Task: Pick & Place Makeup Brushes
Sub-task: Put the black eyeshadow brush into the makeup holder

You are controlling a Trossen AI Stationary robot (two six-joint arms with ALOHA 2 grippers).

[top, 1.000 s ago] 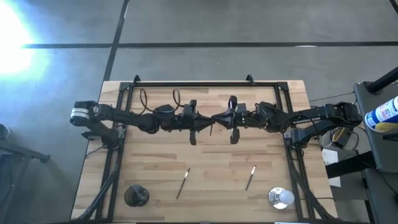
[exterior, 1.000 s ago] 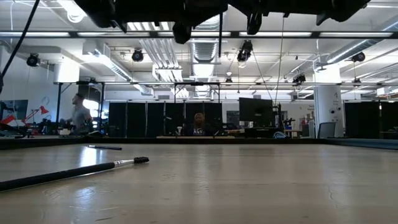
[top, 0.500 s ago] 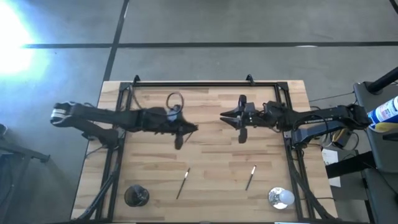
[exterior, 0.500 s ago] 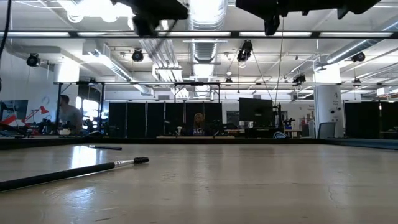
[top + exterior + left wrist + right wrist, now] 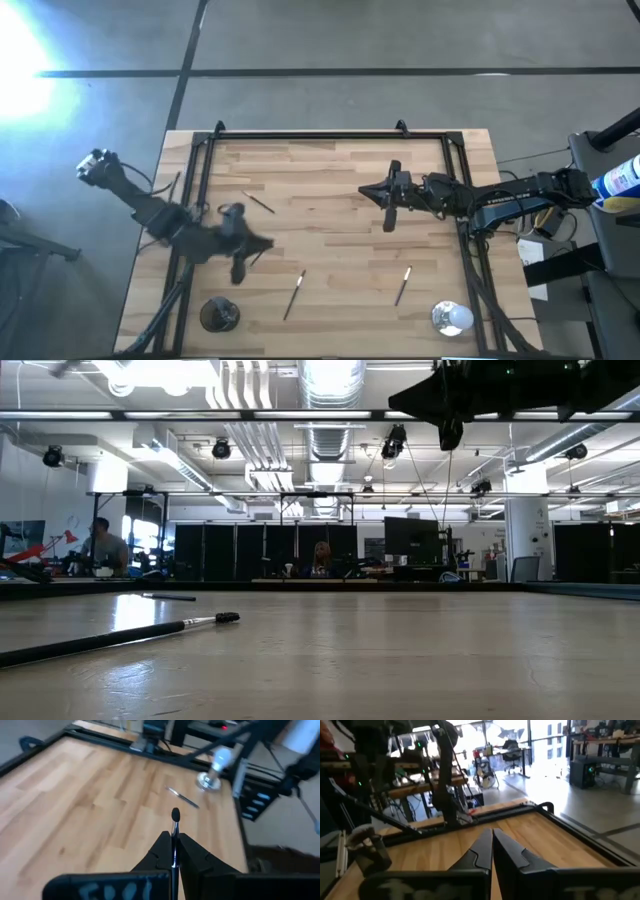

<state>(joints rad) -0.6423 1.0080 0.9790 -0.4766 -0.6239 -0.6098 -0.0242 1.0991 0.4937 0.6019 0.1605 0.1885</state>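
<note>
From the overhead camera I see my left gripper low in the left half of the frame, over the wooden table, its arm reaching in from the upper left edge of the table. In its wrist camera the two dark fingers are pinched together on a thin makeup brush that stands straight out between them, its small dark head just past the fingertips, so this tool is clenched on a brush. My right gripper sits right of centre in the overhead frame, its arm coming in from the right edge; its wrist camera shows the fingers pressed together with nothing between them, so it is clenched empty. Three more brushes lie loose on the table in the overhead view: a short one left of centre above the left gripper, one at lower centre, and another at lower right, well apart from each other. A dark round holder stands at the lower left corner of the table and a shiny silver-white round object at the lower right corner. In the level camera one dark-handled brush lies across the lower left of the frame, with a second farther back at left.
</note>
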